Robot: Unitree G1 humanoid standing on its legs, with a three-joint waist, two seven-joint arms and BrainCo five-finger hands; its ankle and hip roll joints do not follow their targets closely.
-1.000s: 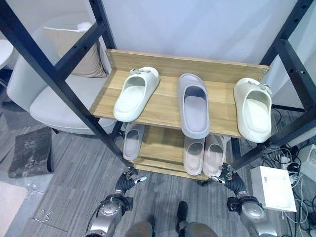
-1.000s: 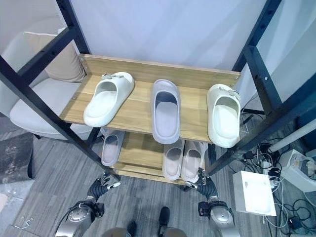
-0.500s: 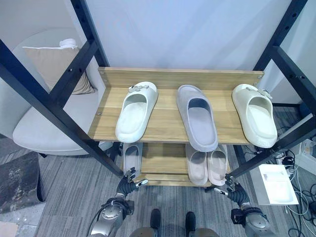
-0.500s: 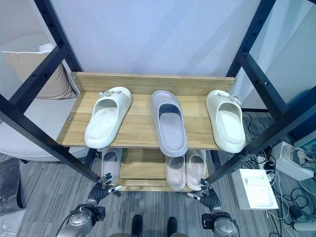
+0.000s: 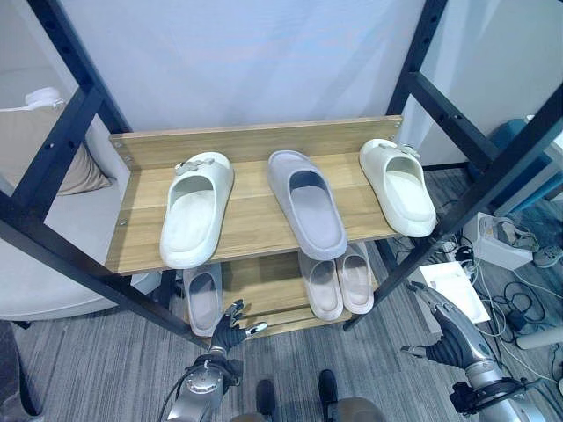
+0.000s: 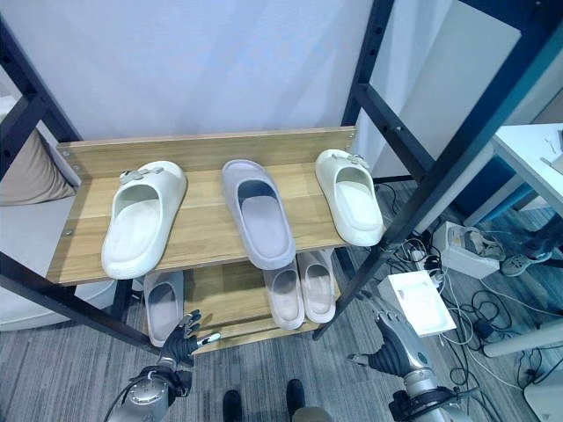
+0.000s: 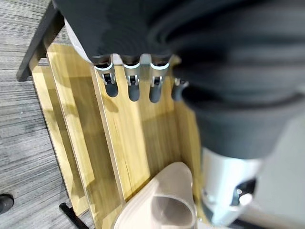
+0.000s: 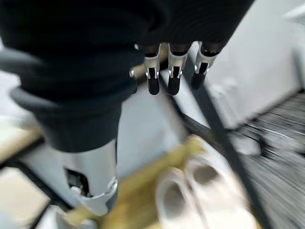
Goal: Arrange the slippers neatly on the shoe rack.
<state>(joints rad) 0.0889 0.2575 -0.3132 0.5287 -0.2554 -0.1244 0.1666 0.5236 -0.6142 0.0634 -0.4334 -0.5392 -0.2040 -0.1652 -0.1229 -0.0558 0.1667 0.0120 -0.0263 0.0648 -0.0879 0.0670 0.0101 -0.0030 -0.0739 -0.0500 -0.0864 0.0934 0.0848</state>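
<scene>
both hands hang empty with fingers spread, the left hand just before the two-tier wooden shoe rack, the right hand off its right post, a white foam slipper, grey slipper and cream slipper on top, pale pink slippers below

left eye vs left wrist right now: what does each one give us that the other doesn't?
Left eye adds: the top shelf with a white slipper, a grey slipper and a cream slipper, plus the right hand, open, low at the rack's right.

Left wrist adds: a close look along the left hand, its fingers straight, above the lower shelf.

Both: the left hand, the lower shelf and a pale slipper on it; which of the lower ones, I cannot tell.
</scene>
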